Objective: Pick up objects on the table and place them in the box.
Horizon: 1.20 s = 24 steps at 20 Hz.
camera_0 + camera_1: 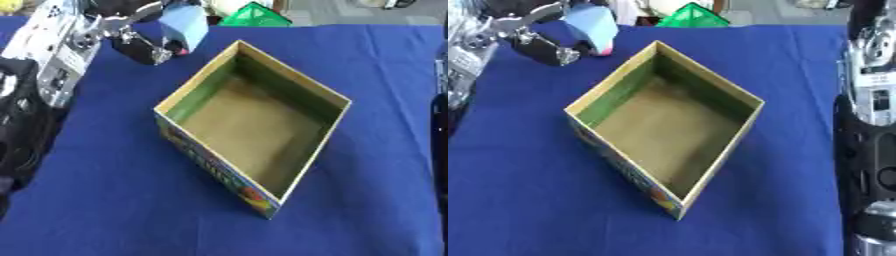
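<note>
- We see the L hand [140, 42] curled round a light-blue block [184, 25], held just beyond the box's [201, 160] far-left wall.
- R hand: not visible; only the arm shows at the right edge.

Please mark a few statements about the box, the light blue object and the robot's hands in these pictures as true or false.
1. The box lies empty on the blue tablecloth. True.
2. The light blue object rests inside the box. False: it is in the left hand, beyond the box's far left side.
3. The left hand is at the upper left of the view. True.
4. The right hand grips the box rim. False: only the right arm shows, along the right edge, with no hand in view.
5. A green object sits past the far edge of the cloth. True.
</note>
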Each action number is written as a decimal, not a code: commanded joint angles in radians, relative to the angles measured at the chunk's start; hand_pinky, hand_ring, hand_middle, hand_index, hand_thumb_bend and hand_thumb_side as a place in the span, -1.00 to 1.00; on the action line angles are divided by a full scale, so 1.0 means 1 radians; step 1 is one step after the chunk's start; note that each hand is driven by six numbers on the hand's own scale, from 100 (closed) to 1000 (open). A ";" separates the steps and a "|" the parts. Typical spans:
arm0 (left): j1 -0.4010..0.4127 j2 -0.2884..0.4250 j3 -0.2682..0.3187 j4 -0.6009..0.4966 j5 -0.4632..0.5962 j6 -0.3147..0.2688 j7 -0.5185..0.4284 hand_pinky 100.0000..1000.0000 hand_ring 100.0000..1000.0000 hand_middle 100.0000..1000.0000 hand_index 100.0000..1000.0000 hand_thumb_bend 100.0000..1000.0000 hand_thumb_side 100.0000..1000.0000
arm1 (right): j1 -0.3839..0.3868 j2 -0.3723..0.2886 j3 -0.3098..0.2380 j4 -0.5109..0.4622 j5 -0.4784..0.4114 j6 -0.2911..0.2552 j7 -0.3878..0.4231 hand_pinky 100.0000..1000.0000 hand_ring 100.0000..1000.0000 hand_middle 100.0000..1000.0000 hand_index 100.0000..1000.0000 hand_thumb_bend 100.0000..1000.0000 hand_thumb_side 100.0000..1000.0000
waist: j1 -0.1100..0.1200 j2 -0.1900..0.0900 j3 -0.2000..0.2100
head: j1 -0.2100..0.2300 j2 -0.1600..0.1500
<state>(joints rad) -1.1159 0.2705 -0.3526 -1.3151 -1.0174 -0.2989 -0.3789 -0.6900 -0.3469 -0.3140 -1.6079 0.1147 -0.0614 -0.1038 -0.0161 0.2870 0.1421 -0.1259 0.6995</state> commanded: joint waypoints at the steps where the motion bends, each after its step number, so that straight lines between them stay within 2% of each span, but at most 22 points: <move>1: 0.000 -0.022 -0.025 -0.049 0.009 -0.012 0.002 0.00 0.15 0.19 0.47 -0.89 -1.00 | -0.007 -0.013 -0.003 -0.033 0.008 0.007 -0.003 0.50 0.80 0.07 0.60 0.05 1.00 | 0.003 -0.028 0.006 | 0.001 0.013; 12: 0.117 -0.149 -0.047 -0.072 0.042 -0.004 -0.002 -0.06 0.06 0.10 0.46 -0.98 -0.99 | 0.000 -0.002 0.002 -0.063 0.015 0.019 -0.006 0.49 0.79 0.07 0.60 0.06 1.00 | 0.013 -0.021 0.010 | -0.004 0.016; 19: 0.170 -0.222 -0.044 -0.084 -0.023 0.060 0.058 -0.12 0.01 0.06 0.44 -0.96 -0.91 | 0.007 0.002 0.003 -0.069 0.010 0.024 -0.003 0.49 0.79 0.06 0.60 0.06 1.00 | 0.020 -0.021 0.009 | -0.005 0.017; 24: 0.183 -0.251 -0.052 -0.061 -0.055 0.070 0.076 -0.12 0.01 0.06 0.44 -0.94 -0.87 | 0.012 0.006 0.004 -0.075 0.007 0.027 -0.001 0.49 0.79 0.06 0.60 0.06 1.00 | 0.027 -0.022 0.003 | 0.000 0.015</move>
<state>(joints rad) -0.9214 0.0264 -0.4034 -1.3676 -1.0621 -0.2321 -0.3107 -0.6677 -0.3296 -0.3096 -1.6574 0.1221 -0.0365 -0.1048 0.0112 0.2851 0.1456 -0.1282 0.7114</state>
